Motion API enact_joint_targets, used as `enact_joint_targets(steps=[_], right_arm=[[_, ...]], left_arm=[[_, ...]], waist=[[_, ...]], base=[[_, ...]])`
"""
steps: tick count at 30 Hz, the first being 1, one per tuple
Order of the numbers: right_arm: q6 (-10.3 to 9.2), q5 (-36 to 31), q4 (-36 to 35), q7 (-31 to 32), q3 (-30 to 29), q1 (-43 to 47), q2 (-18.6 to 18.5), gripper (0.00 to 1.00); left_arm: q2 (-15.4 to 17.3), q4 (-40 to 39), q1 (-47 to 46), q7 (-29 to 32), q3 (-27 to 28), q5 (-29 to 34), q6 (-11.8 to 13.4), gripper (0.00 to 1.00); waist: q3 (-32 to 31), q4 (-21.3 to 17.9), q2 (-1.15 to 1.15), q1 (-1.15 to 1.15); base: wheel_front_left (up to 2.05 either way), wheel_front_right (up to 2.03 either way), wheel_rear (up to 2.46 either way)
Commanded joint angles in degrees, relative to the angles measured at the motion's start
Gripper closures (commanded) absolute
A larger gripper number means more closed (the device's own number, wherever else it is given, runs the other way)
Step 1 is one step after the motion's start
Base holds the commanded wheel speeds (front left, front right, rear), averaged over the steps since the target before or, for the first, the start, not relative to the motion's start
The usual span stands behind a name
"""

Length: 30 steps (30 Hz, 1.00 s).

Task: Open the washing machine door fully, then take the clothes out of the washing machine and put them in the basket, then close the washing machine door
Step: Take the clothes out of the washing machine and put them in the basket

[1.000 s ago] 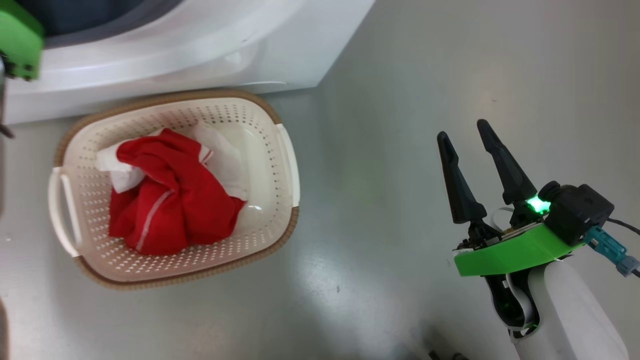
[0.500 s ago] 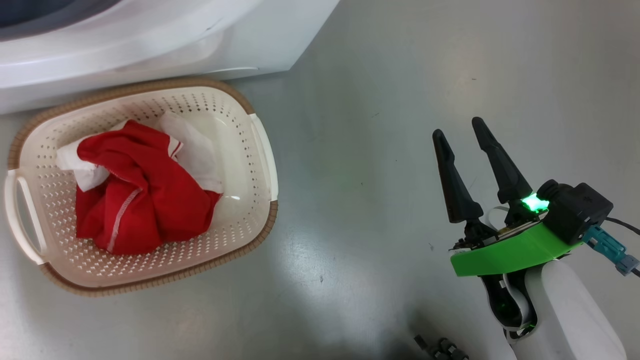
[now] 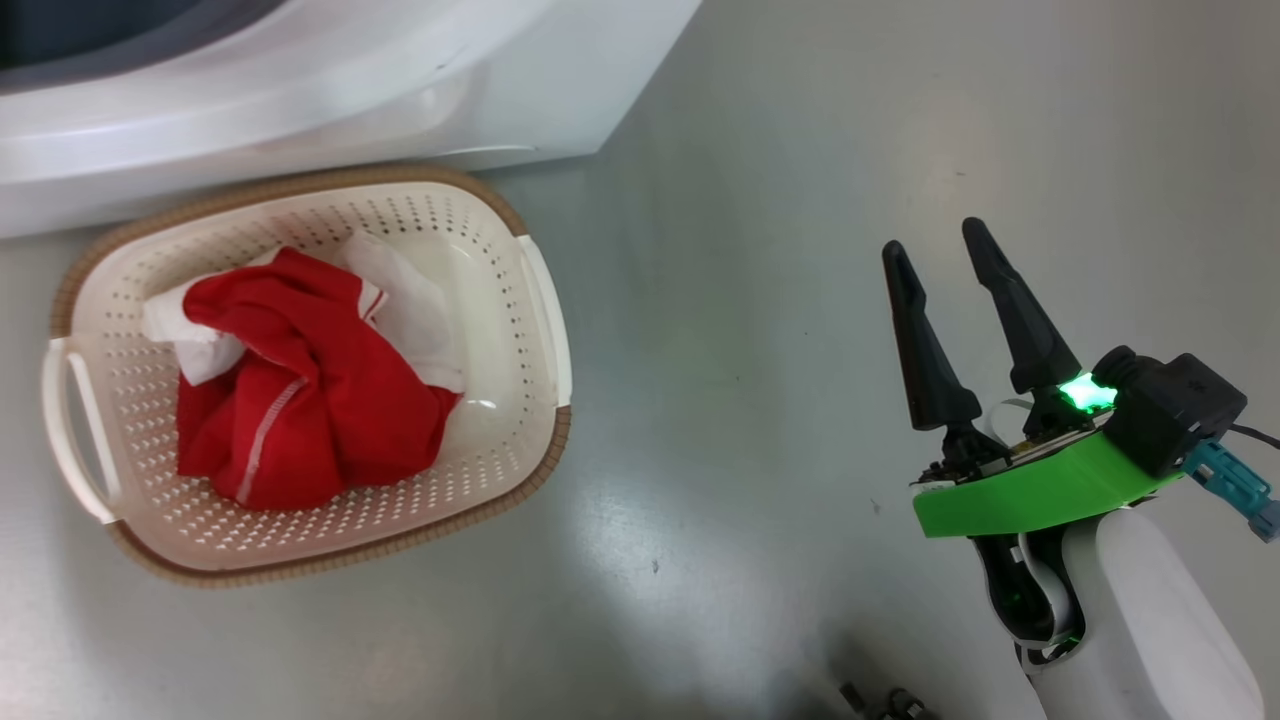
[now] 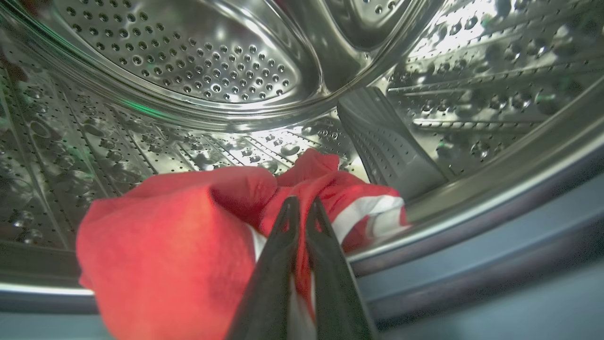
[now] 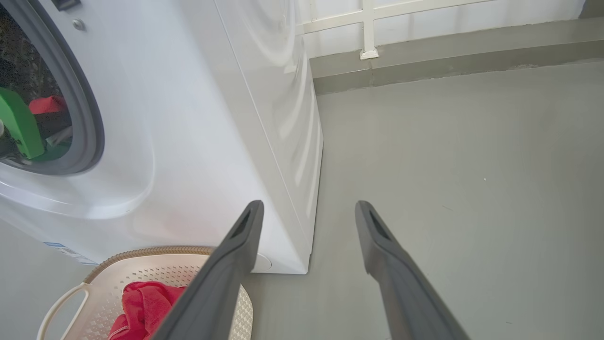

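Left gripper: my left gripper [image 4: 303, 202] is inside the steel drum [image 4: 188, 61] of the washing machine [image 3: 300, 90], its two dark fingers drawn together.
Left grip: clamped on the red garment [image 4: 179, 236]; red and white fabric shows in the narrow slit between the fingers.
Red garment: bunched on the drum's bottom wall near the front lip, with a white stripe showing on the side to the right of my fingers in the left wrist view. It lies just beside the grey ribbed paddle [image 4: 387, 146] on the drum wall.
Left arm, seen from the right wrist: the green bracket [image 5: 19, 123] of my left arm sits inside the round opening, framed by the grey rubber ring [image 5: 89, 118], with a patch of red above it.
Right gripper: my right gripper [image 3: 934, 240] has its fingers spread apart and holds nothing. It hangs over the bare grey floor [image 3: 760, 200], well apart from the basket and to the right of the washing machine's corner.
Basket: the cream basket [image 3: 500, 440] with a brown woven rim stands on the floor just in front of the washing machine's base.
Basket contents: another red garment [image 3: 300, 400] lies crumpled towards the left half of the basket, with a thin white stitched line on it, and white cloth [image 3: 410, 300] shows behind and beside it.
Door: I cannot tell how the door stands; the opening itself is uncovered.
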Motion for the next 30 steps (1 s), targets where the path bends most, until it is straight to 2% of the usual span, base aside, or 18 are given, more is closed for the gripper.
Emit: enact_joint_targets(steps=[1, 4, 10, 14, 15, 18, 30], right_arm=[[0.42, -0.45, -1.12, -0.35, 0.78, 1.03, 0.02, 0.0], [0.42, -0.86, -0.97, -0.35, 0.26, 1.25, 0.02, 0.0], [0.42, -1.71, -0.87, -0.35, -0.56, 1.49, 0.02, 0.0], [0.42, -2.48, -0.59, -0.35, -1.37, 2.39, 0.02, 0.0], [0.42, -2.76, -0.51, -0.35, -1.72, 2.79, 0.02, 0.0], [0.42, -3.09, -0.39, -0.35, -2.16, 3.38, 0.02, 0.0], [0.42, -3.6, -0.04, -0.35, -2.88, 5.28, 0.02, 0.0]], left_arm=[[1.95, -1.93, 0.95, -0.8, 0.98, -1.03, 0.51, 1.0], [0.62, -4.65, 2.59, -1.2, 3.56, -4.64, -0.22, 1.0], [-0.81, -18.99, 10.4, -1.26, 8.14, -10.55, -1.5, 1.0], [-2.98, -29.77, 18.41, -1.27, 11.85, -13.95, -2.82, 1.0], [-3.87, -33.87, 21.57, -1.27, 12.62, -14.19, -3.54, 1.0], [-5.24, -39.68, 26.64, -1.27, 14.12, -14.29, -4.27, 1.0], [-10.66, -58.7, 42.98, -1.28, 19.01, -13.22, -6.45, 1.0]], waist=[[-0.72, 0.73, 0.0, -0.01], [-1.68, 1.59, 0.0, -0.01], [-3.65, 2.95, 0.0, -0.01], [-5.68, 4.06, 0.0, -0.01], [-6.39, 4.52, 0.0, -0.01], [-7.55, 5.09, 0.0, -0.01], [-10.62, 6.56, 0.0, -0.01]], base=[[0.0, 0.0, 0.0], [0.0, 0.0, 0.0], [0.0, 0.0, 0.0], [0.0, 0.0, 0.0], [0.0, 0.0, 0.0], [0.0, 0.0, 0.0], [0.0, 0.0, 0.0]])
